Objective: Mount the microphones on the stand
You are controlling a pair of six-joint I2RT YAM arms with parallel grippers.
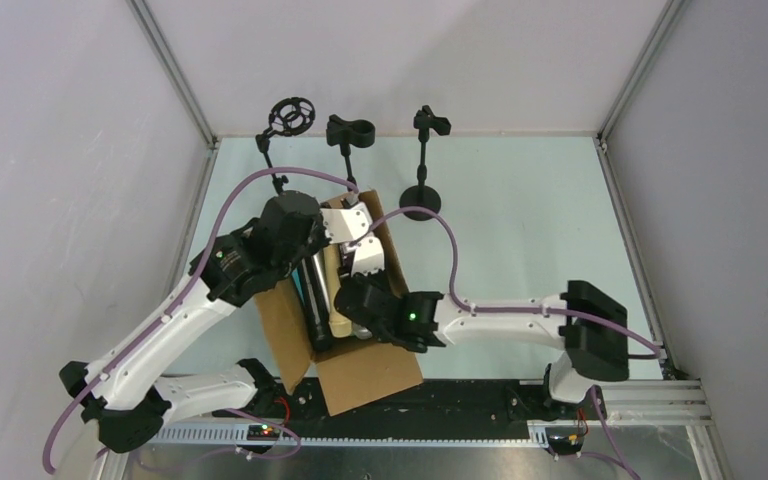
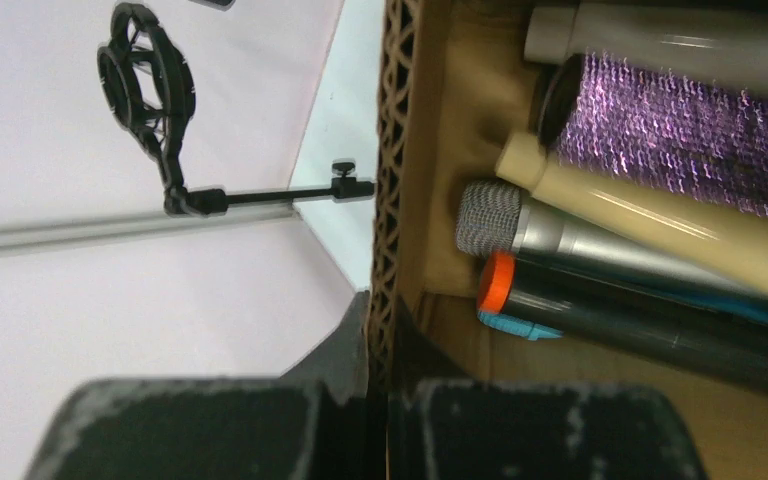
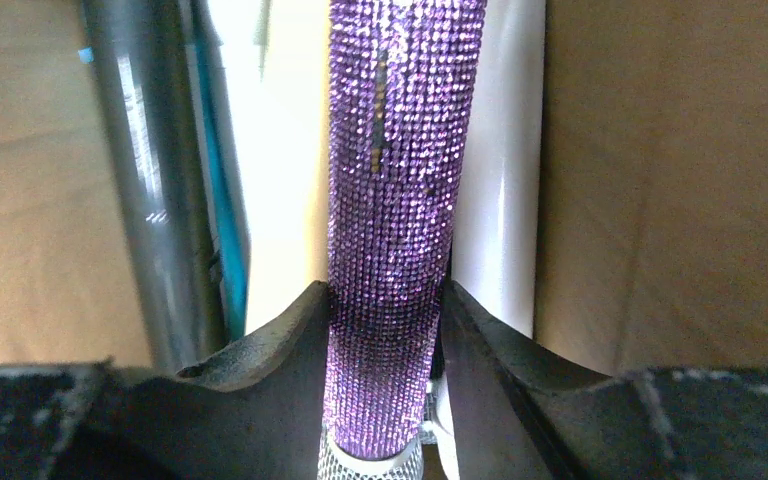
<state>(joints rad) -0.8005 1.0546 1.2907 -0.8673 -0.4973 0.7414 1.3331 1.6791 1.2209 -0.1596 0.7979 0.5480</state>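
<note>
While the left gripper [image 2: 380, 405] is pinched narrow on the corrugated far-left wall of the cardboard box [image 1: 370, 375], with one dark finger [image 2: 200, 430] outside the box and the other inside it, the right gripper [image 3: 385, 400] reaches down into the same box and holds the glittery purple microphone [image 3: 395, 200], both of its pads pressed against the sparkling barrel just above the mesh head. Whether that microphone is raised off the others inside the box cannot be told. It lies lengthwise in the box with the cream microphone [image 2: 660, 225] touching one side of it and a pale microphone [image 2: 660, 35] along the other. Further toward the box floor, beside the cream one, sit the silver-grey microphone [image 2: 560, 235] with its mesh head pointing at the box's end wall, then the black microphone with an orange tip [image 2: 640, 325], and a blue microphone [image 2: 520, 327] showing only a sliver beneath it. All are packed side by side, parallel to the box's long walls. The box itself rests at an angle on the pale green table [image 1: 520, 230], its near flap folded open toward the arm bases. Beyond the box's far end three stands rise from the table: the ring-headed stand [image 1: 290, 115] off the far-left corner, the clip stand [image 1: 350, 132] just past the far wall, and the round-based stand [image 1: 420, 200] near the far-right corner, its base close to the box but not touching.
</note>
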